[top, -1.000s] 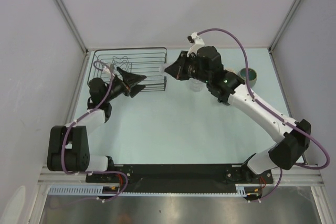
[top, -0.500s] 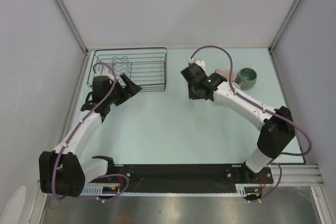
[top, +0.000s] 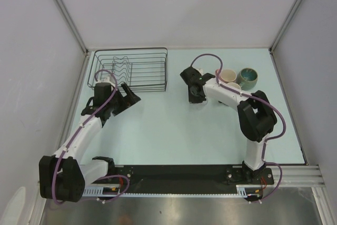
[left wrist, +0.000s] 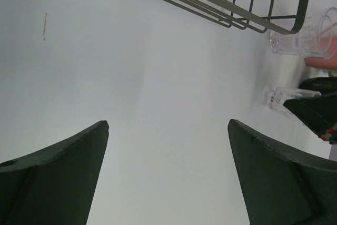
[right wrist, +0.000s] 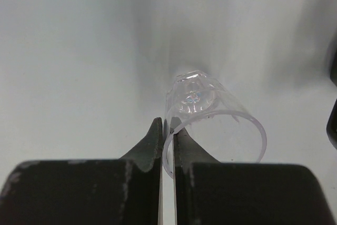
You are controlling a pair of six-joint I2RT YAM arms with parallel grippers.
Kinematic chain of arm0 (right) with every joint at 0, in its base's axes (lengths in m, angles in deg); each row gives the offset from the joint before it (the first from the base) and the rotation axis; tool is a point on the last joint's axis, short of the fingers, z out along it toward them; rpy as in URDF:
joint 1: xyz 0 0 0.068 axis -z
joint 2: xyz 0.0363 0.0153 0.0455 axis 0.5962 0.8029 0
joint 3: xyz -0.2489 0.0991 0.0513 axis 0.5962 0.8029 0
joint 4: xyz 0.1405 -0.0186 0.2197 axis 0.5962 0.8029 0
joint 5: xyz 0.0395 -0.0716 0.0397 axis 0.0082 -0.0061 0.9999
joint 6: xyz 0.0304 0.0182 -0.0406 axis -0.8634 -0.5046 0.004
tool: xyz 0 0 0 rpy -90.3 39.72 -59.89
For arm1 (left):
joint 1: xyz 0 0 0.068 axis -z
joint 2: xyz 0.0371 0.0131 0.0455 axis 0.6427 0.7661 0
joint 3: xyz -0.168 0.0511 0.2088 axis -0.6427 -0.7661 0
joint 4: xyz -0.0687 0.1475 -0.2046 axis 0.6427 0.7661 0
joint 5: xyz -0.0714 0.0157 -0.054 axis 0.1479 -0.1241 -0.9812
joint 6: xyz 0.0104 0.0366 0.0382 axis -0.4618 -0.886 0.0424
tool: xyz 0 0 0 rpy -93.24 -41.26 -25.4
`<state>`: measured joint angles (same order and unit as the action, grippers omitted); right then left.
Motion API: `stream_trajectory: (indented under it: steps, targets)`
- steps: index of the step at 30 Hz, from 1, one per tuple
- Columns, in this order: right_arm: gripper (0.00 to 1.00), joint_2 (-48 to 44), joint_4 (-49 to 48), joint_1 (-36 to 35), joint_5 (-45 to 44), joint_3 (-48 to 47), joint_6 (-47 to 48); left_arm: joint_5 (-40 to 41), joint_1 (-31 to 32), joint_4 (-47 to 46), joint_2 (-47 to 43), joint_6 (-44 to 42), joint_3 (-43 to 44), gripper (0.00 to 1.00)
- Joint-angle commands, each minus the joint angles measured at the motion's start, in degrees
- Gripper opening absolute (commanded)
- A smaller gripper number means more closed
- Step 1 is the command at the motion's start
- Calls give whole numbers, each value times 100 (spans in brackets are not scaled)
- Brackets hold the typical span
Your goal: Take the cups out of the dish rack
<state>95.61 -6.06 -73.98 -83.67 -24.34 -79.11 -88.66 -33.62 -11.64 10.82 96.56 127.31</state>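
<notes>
Overhead, the dish rack [top: 166,72] sits in the far-left corner of the tabletop [top: 168,130]. The left end effector [top: 132,93] hangs just off the rack's near side, toward the tabletop's left edge, its fingers spread wide. The right end effector [top: 194,93] is down in the far half near the middle, right of the rack, with the clear tumbler [top: 198,100] only faintly visible beneath it. Further right along the far edge stand the pink cup [top: 227,76] and the teal cup [top: 248,77], side by side and upright.

From the left wrist, the two dark fingers [left wrist: 52,183] frame bare tabletop with a wide gap between them. The rack's wires cross the top of the view. Beyond them the right end effector pinches the tumbler, and a second clear glass [left wrist: 292,41] stands just beside the pink cup, both apart from the rack.

From the right wrist, the two fingers [right wrist: 142,156] are clamped on the tumbler's wall — one inside the rim, one outside. The tumbler is upright, mouth up, its base visible through the glass; whether that base touches the tabletop I cannot tell.
</notes>
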Motion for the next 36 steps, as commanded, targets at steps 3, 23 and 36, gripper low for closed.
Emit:
stream_trajectory:
  steps: [3,23,36]
  targets:
    - [0,453,-188,276,253,-508,96,-236,13,-38,-218,-43,-138,100]
    - [23,1244,577,232,-89,-1589,140,-262,13,-90,-122,-26,-156,100]
    - [42,138,375,22,-273,-2204,122,36,31,40,-403,-271,-15,100]
